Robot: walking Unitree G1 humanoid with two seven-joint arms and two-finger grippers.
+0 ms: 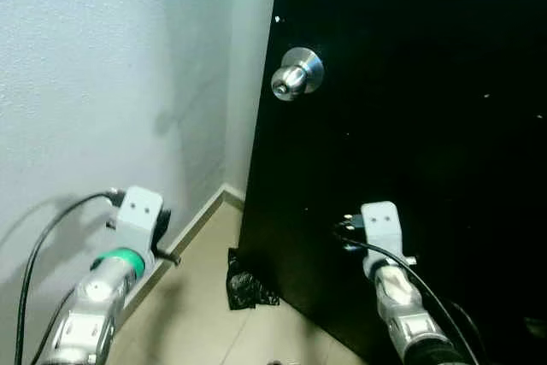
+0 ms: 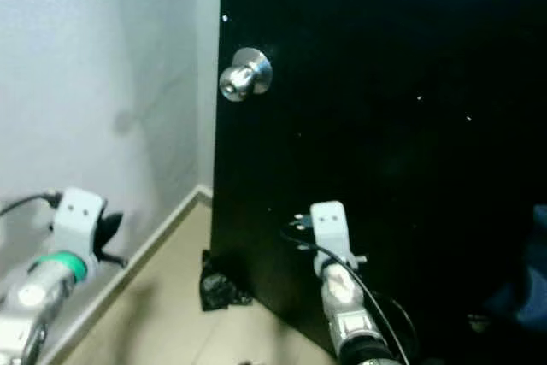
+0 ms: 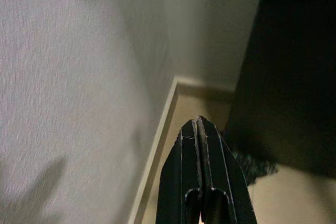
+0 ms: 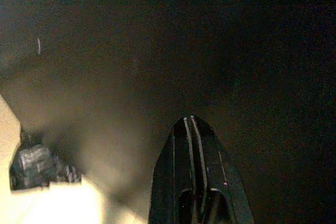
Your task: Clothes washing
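Note:
A black door [image 1: 410,126] with a round silver knob [image 1: 296,73] stands ajar right in front of me. My left gripper [image 3: 198,124] is shut with nothing in it and points at the corner where the white wall meets the door's edge. Its wrist [image 1: 137,215] is low at the left. My right gripper [image 4: 191,121] is shut too, empty, and faces the dark door panel at close range. Its wrist [image 1: 380,228] is low in front of the door. Some blue cloth can be made out at the right edge.
A crumpled black object [image 1: 246,284] lies on the beige tile floor [image 1: 197,314] at the foot of the door's edge. The white wall [image 1: 94,83] with a pale baseboard [image 1: 192,220] runs along my left. A narrow strip of floor lies between wall and door.

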